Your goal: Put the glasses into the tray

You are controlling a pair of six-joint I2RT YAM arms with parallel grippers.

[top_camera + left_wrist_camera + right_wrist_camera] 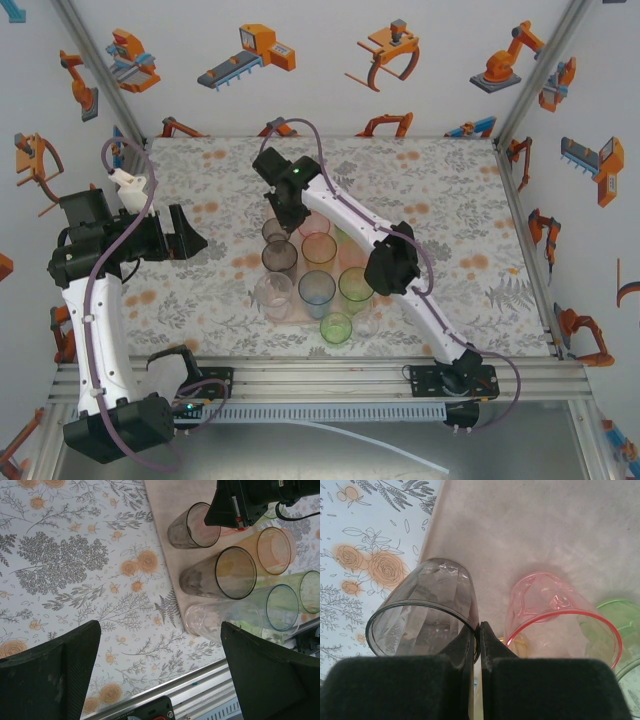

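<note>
The pale pink tray (298,316) lies mid-table with several tumblers standing on it. My right gripper (479,628) is shut on the rim of a smoky grey tumbler (422,612), one finger inside and one outside; the tumbler stands at the tray's (545,530) back left corner, beside a pink tumbler (560,617). From above, this gripper (289,213) sits over the grey tumbler (275,232). My left gripper (186,232) is open and holds nothing, left of the tray. Its wrist view (160,652) shows the tray (165,540), tall smoky (220,572), orange (272,550), clear (210,620) and blue (281,607) tumblers.
A green tumbler (336,328) and a clear one (366,322) stand at the tray's near edge, close to the metal rail (320,375). The right arm's elbow (392,265) hangs over the tray's right side. Floral tabletop (450,190) stretches to the right and back.
</note>
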